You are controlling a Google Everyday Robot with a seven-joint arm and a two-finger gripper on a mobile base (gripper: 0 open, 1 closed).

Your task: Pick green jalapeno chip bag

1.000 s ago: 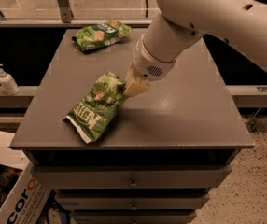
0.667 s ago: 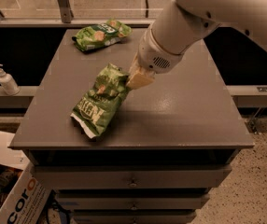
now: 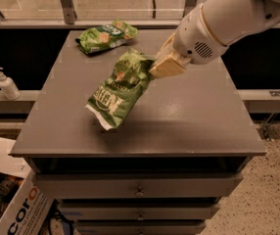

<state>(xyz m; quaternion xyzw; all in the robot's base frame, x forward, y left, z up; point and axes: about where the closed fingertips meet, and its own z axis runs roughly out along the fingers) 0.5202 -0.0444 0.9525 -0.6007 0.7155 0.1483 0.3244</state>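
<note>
1. The end effector (image 3: 155,66) sits over the far-right middle of the desk (image 3: 194,116). Its fingers (image 3: 168,65) are pale tan blocks with flat faces, mounted on a smooth white rounded arm (image 3: 228,18) that comes in from the upper right.
2. Grip state: the fingers are pinched narrow on the upper right edge of the green jalapeno chip bag (image 3: 120,89), so I log it as holding the bag.
3. The bag is over the middle of the desk, just left of the end effector. Its upper end is held up off the surface, and a shadow lies on the desk beside its lower end. I cannot tell whether the bottom seam touches the desk.
4. Bag material: crinkly green film, creased and glossy in patches. It is a flat pouch with big pale block lettering, and the near end is a white seam.
5. Orientation: the long axis runs diagonally from far right at the grip to near left. The white seam end points down and toward the near-left corner, and the printed face is turned toward the camera.
6. The desk has a matte grey, flat, square top with drawers (image 3: 139,192) below it.
7. A smaller green bag (image 3: 105,35) lies flat at the far-left edge, well apart from the held one.
8. Off the desk, a white pump bottle (image 3: 7,84) stands on the left ledge. A cardboard box (image 3: 17,209) sits at the near left.
</note>
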